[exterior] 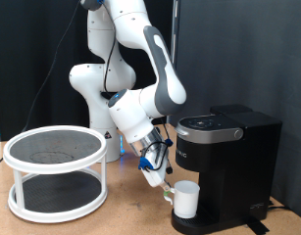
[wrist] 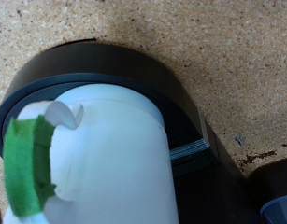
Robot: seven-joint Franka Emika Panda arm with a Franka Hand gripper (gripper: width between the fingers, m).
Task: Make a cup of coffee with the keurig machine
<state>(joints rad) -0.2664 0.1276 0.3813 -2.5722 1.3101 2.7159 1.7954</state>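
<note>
1. At the foot of the keurig machine (exterior: 228, 162), on the exterior view's right, the cup (exterior: 185, 199) stands upright on the machine's low black base.
2. Just left of the cup in that view, the gripper (exterior: 163, 187) reaches down at a slant from the white arm, its tips at the cup's rim.
3. Whether the fingers are apart or pressed on the cup, I cannot tell from either view.
4. Close up in the wrist view, the cup (wrist: 106, 159) fills much of the picture, a green-taped handle on its side.
5. Behind the cup there, the round black base (wrist: 152, 79) curves around it, resting on the speckled cork table (wrist: 218, 47).
6. Far to the exterior view's left, well apart from the machine, sits a white two-tier round rack (exterior: 57, 171).
</note>
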